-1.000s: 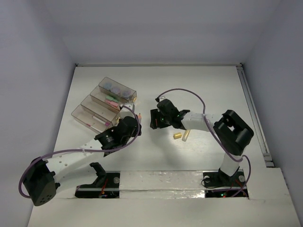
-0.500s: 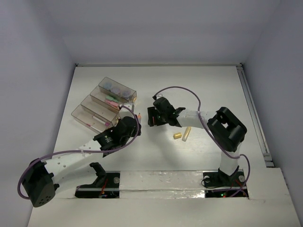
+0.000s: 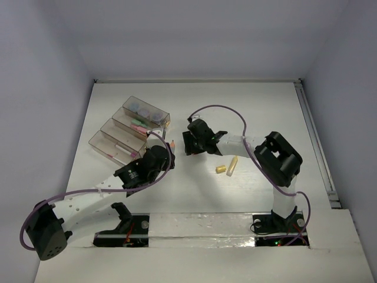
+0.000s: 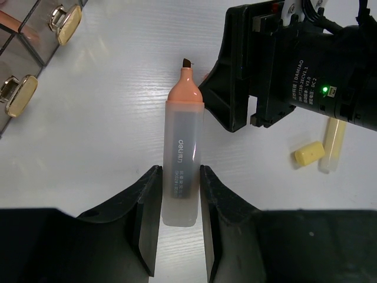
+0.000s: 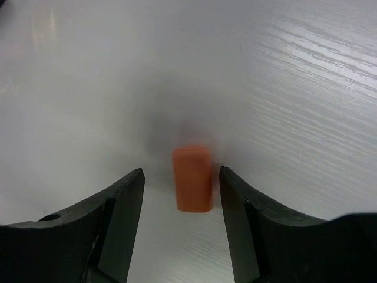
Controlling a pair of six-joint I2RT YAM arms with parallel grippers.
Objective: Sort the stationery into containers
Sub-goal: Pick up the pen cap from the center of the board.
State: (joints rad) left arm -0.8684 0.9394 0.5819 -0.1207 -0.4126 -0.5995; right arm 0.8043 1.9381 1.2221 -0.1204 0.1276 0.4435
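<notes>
Obs. 1, change. In the top view my right claw (image 3: 187,143) has swung left and away from the bases over the last second. It now sits just to the right of the tip of what the left claw (image 4: 178,174) carries. The left arm has barely shifted. The yellow highlighter (image 3: 233,165) and yellow cap (image 3: 221,169) lie where they lay, to the right of both claws.

Obs. 2, claw states. The left claw is closed on the barrel of an uncapped orange highlighter (image 4: 182,147), with its felt tip pointing forward, away from the claw. The right claw is open and low over the table (image 5: 283,76). An orange cap (image 5: 192,178) lies flat between its jaws, with a gap on either side, narrower on the right. Nothing is gripped yet.

Reading: I judge this to be the cap pickup, so the highlighter can be closed before it is sorted. The containers (image 3: 129,130) stand beyond and to the left of the left claw, already partly filled.

Obs. 3, views. The right wrist view shows the orange cap best; from above the claw body mostly hides it. Only the left wrist view shows the grip on the barrel and the bare tip. Only the top view shows the whole row of containers.
</notes>
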